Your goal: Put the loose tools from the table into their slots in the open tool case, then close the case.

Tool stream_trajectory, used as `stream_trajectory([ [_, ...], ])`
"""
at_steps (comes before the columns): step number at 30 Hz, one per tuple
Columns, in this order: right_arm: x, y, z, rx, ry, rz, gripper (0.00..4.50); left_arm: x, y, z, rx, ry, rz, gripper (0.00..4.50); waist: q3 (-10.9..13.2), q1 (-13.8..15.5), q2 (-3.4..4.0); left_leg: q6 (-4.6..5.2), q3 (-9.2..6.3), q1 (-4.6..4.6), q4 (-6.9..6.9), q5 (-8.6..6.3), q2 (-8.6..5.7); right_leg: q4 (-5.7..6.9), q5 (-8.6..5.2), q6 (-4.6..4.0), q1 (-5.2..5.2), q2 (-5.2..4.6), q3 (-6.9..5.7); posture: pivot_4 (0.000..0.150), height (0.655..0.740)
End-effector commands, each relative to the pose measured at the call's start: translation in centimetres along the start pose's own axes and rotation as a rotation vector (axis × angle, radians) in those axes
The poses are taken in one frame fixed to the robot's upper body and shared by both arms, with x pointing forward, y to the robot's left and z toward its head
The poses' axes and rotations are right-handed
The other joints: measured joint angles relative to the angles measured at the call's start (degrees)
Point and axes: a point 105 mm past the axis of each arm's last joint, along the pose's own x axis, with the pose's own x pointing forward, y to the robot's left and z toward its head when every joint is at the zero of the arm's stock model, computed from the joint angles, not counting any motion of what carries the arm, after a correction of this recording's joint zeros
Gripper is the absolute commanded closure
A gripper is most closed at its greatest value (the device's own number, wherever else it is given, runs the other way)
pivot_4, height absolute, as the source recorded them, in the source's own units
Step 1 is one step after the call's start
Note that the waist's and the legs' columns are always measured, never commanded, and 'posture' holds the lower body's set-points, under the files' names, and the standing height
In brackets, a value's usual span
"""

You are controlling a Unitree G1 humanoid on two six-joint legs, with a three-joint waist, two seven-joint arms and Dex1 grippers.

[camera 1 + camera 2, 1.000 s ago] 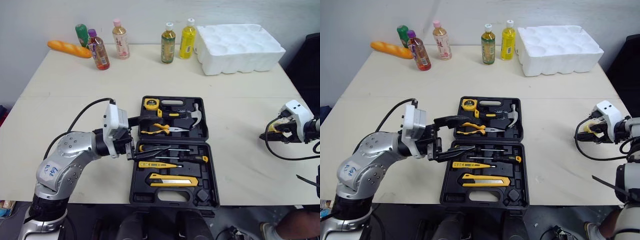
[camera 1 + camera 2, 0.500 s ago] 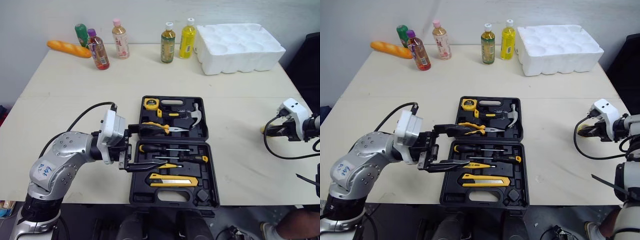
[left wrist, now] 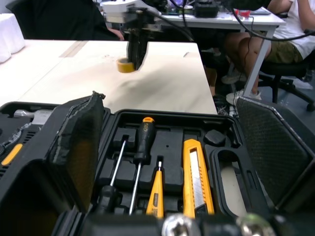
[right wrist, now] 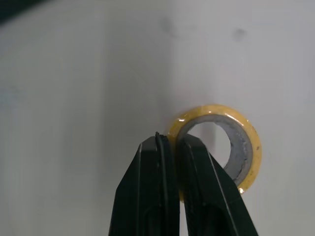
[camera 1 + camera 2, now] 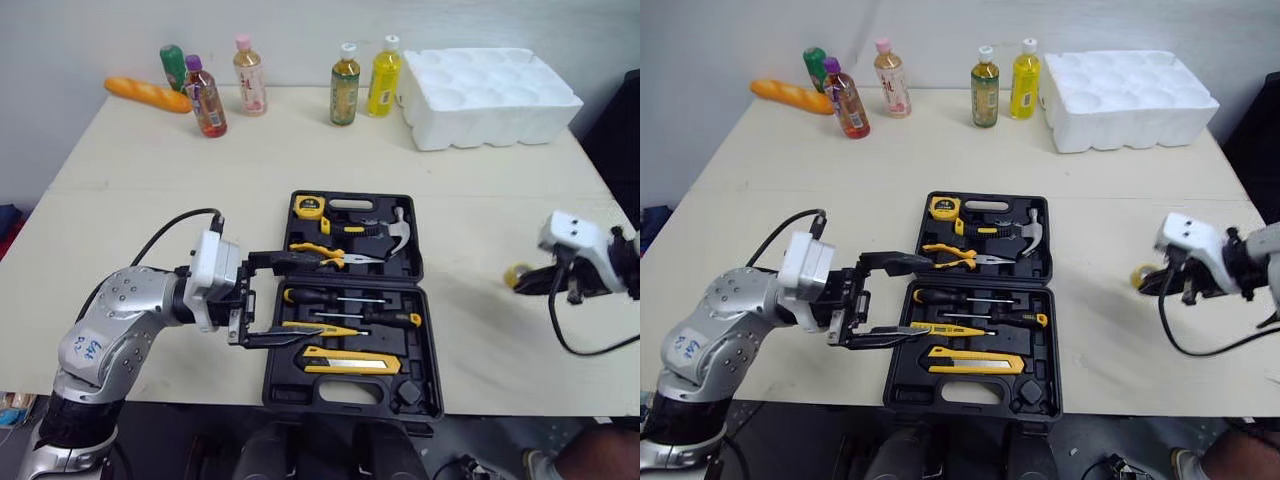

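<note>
1. The step in hand is judged to be the pick-up of the yellow tape roll (image 4: 216, 110). It is held above the table (image 5: 470, 200) to the right of the open tool case (image 5: 412, 348), well apart from it.
2. The fingers of the right gripper (image 4: 173, 140) are drawn close together over the roll's wall — one outside the ring, one inside its hole — so the wall appears to be pinched.
3. The roll is clear of the table.
4. The pinch should be held firm and the roll raised straight up. A thin, smooth wall gripped at one point is likely to swivel or slip if the arm is swung quickly.
5. The roll should be carried level to the case and lowered into a vacant recess (image 5: 405, 392) — the one at the near right corner, beside the utility knife (image 5: 352, 361), looks a likely fit.
6. The left gripper (image 5: 300, 298) is spread wide at the case's left edge, with nothing grasped. It is best left out of the right arm's path.
</note>
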Motion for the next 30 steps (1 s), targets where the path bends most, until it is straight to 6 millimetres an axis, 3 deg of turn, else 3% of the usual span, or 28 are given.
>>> stream_trajectory([
  [1,0.2,3.2,1.2,-0.083,0.003,0.035,4.47,-0.2,-0.4,0.1,0.031,0.010,-0.018,0.00,0.0,0.2,-0.01,-0.01,-0.02,0.00,0.00,-0.01,0.01,-0.02,0.00,0.00,0.02,0.00,-0.03,0.150,0.7400],
  [5,2.0,4.4,0.5,-0.017,-0.009,-0.031,4.47,0.1,-0.5,0.0,0.033,0.009,-0.021,0.00,0.0,0.1,-0.07,0.02,-0.02,0.00,0.03,-0.02,-0.04,-0.02,0.01,0.02,0.07,-0.05,-0.01,0.150,0.7400],
  [8,2.2,4.3,-1.2,-0.052,0.068,-0.075,4.47,0.1,-0.3,0.1,0.029,-0.006,0.007,0.00,0.1,0.2,-0.10,0.02,-0.03,0.00,0.00,-0.02,-0.05,-0.02,0.01,0.02,0.05,-0.05,-0.01,0.150,0.7400],
  [18,3.0,4.0,-2.1,-0.024,0.073,-0.085,4.47,-0.4,0.2,0.0,0.046,0.015,0.042,0.00,0.1,0.0,-0.18,0.06,-0.03,0.00,0.01,0.00,-0.04,-0.02,0.01,0.02,0.05,-0.02,-0.03,0.150,0.7400],
  [23,1.4,4.0,-0.8,-0.021,0.058,-0.079,2.17,-0.4,0.0,-0.2,0.034,0.023,0.029,0.00,0.1,0.1,-0.21,0.06,-0.03,0.00,0.01,0.00,-0.04,-0.03,0.01,0.02,0.05,-0.03,-0.03,0.150,0.7400],
  [27,-0.2,4.9,-0.6,-0.019,0.122,-0.015,2.17,-0.3,0.0,-0.4,0.032,0.022,0.035,0.00,0.1,0.1,-0.19,0.07,-0.04,0.00,0.00,0.00,-0.03,-0.03,0.01,0.02,0.04,-0.03,-0.03,0.150,0.7400],
  [30,-0.4,5.4,-0.4,-0.032,0.144,0.020,2.17,-0.1,-0.1,-0.5,0.032,0.019,0.024,0.00,0.1,0.1,-0.22,0.07,-0.08,0.00,-0.01,0.00,-0.01,-0.05,0.01,0.01,0.07,-0.03,-0.07,0.150,0.7400],
])
